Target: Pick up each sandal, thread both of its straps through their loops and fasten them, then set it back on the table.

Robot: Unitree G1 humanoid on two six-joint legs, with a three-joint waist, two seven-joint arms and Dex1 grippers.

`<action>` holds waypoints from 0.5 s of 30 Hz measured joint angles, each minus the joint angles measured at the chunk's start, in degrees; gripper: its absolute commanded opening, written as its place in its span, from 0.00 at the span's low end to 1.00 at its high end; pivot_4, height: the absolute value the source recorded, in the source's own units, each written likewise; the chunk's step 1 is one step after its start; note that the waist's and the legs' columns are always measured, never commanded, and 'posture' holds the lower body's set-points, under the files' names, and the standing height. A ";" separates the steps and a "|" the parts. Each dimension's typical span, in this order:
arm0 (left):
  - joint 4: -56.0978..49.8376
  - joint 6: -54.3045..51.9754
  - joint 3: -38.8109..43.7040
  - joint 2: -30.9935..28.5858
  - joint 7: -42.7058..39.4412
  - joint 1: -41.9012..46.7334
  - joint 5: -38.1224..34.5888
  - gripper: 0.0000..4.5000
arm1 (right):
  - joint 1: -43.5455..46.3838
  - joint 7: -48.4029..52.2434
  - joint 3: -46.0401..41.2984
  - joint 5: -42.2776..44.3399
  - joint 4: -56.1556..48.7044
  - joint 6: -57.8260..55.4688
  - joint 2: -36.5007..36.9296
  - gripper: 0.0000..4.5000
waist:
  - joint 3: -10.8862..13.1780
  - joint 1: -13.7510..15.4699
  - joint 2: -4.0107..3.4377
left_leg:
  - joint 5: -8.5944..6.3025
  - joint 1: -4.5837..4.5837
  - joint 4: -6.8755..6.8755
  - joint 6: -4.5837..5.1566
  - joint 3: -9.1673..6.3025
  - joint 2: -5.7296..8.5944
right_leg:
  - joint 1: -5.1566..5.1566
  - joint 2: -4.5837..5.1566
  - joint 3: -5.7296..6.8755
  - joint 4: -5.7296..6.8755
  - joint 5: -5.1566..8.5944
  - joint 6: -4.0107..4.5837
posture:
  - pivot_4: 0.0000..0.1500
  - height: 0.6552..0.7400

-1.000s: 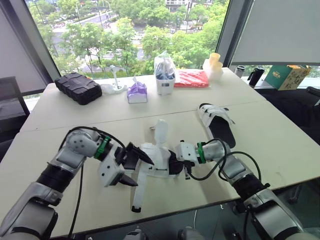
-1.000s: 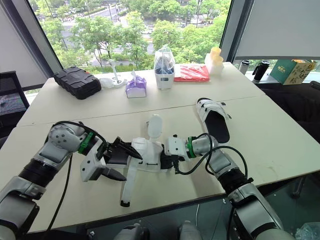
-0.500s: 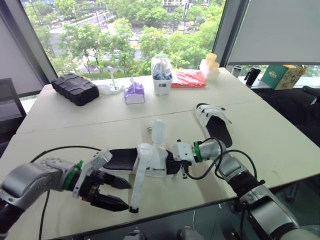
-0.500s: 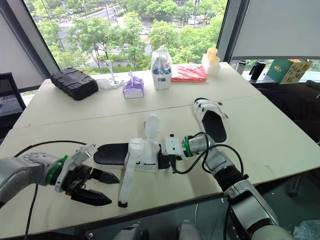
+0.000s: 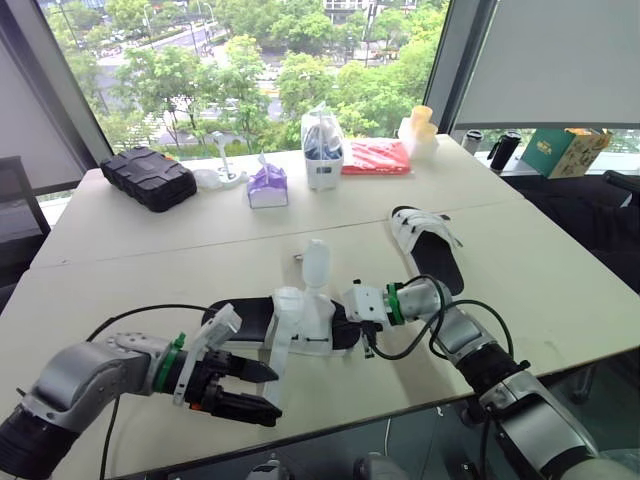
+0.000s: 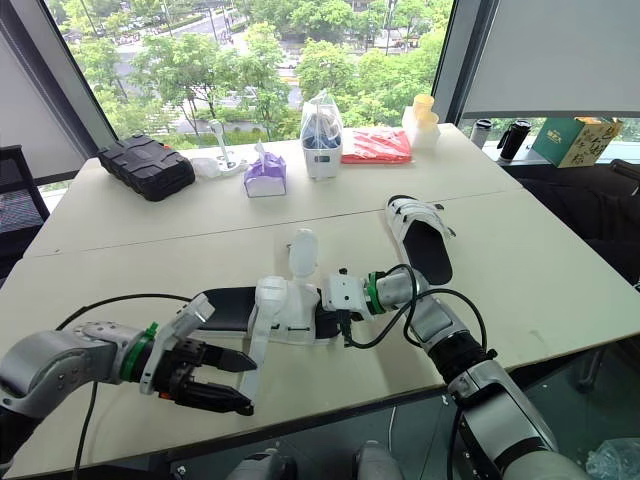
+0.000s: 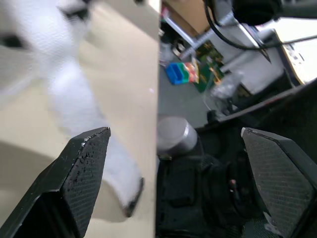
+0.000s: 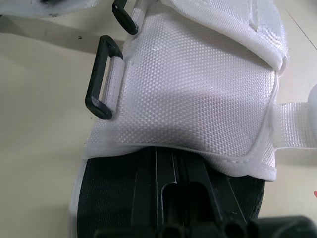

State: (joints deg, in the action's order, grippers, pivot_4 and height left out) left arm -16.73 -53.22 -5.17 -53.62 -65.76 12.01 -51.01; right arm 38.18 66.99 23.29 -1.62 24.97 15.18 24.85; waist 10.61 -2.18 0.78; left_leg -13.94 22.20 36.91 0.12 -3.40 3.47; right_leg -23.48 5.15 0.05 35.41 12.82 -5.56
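Right gripper (image 5: 348,322) is judged to be closed on one end of the near sandal (image 5: 300,318). The sandal lies flat on the table (image 5: 530,300), close to its near edge. Left gripper (image 5: 268,395) is held spread wide and empty, just beside the long strap (image 5: 276,365) that trails toward the table edge. The second strap (image 5: 317,262) is pointed away from the robot and is likewise loose. Both straps are judged unthreaded, so the fastening of this sandal is wholly left to do. The far sandal (image 5: 430,245) is set well apart, with straps lying across its upper; whether these are fastened cannot be told. Two black loops (image 8: 101,79) are shown empty in the right wrist view, a detail too small in the head views. In the left wrist view the long strap's end is shown at the table edge, nearer one finger (image 7: 79,168) than the other. The layout of both arms is given by the head views, as are the black case (image 5: 152,176) and purple pack (image 5: 268,186) at the far side.
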 measured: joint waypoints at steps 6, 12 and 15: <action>-0.24 -0.45 4.42 -1.13 -0.18 -3.94 -0.28 0.98 | -0.60 -0.23 -0.09 0.00 -1.19 -0.60 0.11 0.00 | 0.00 -0.07 -0.01 | -0.07 0.00 -0.07 -0.11 0.00 -0.01 | -0.02 0.03 -0.04 -0.09 0.02 0.03 | 1.00 1.00; -0.56 0.25 3.35 4.30 2.48 -5.82 1.45 0.98 | -0.62 -0.20 -0.11 0.00 -1.35 -0.88 0.35 0.00 | -0.01 0.09 0.00 | -0.08 0.00 -0.07 -0.14 0.00 -0.02 | 0.01 0.06 -0.03 -0.17 0.02 0.06 | 1.00 1.00; -0.49 0.92 1.73 7.26 4.10 -5.72 3.02 0.98 | -0.65 -0.16 -0.08 0.00 -1.55 -0.98 0.38 0.00 | -0.01 0.11 -0.01 | -0.08 0.01 -0.08 -0.14 0.01 -0.02 | 0.01 0.07 -0.02 -0.18 0.02 0.06 | 1.00 1.00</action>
State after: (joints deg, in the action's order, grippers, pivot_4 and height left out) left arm -17.23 -52.30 -3.43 -46.35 -61.67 6.29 -47.99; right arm 37.53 66.83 23.21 -1.62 23.41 14.20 25.23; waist 10.61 -2.07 0.77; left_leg -14.02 22.21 36.83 -0.02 -3.40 3.45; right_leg -23.47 5.22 0.03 35.23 12.84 -5.50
